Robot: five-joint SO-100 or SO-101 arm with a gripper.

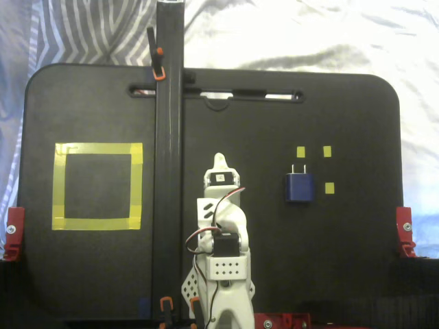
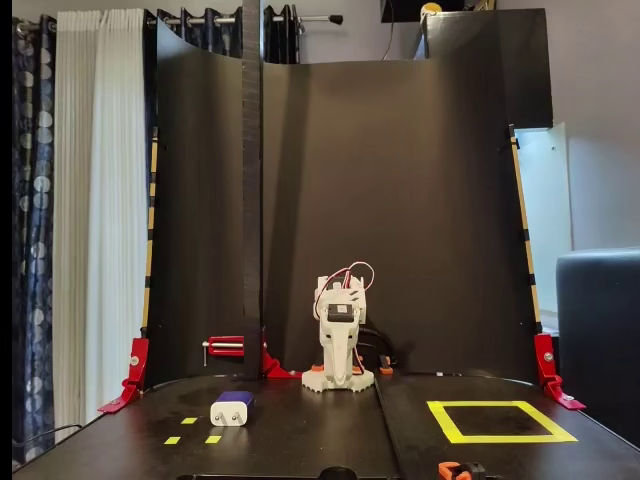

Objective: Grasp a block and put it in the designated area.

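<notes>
Fixed view from above shows the block (image 1: 300, 187) lying on the black board (image 1: 357, 260) to the right of the folded-up arm, near but apart from the gripper (image 1: 219, 162), with its long axis up-down and prongs pointing to the top edge. The fingers look pressed together and hold nothing, though I cannot be sure. The designated area (image 1: 98, 225) lies well apart on the left, past the upright post (image 1: 168, 137), with bare board all around.

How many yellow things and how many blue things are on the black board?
Yellow tape square outline: 1
Tiny yellow squares: 3 visible in the top-down fixed view
Blue block: 1
Total: 5
</notes>
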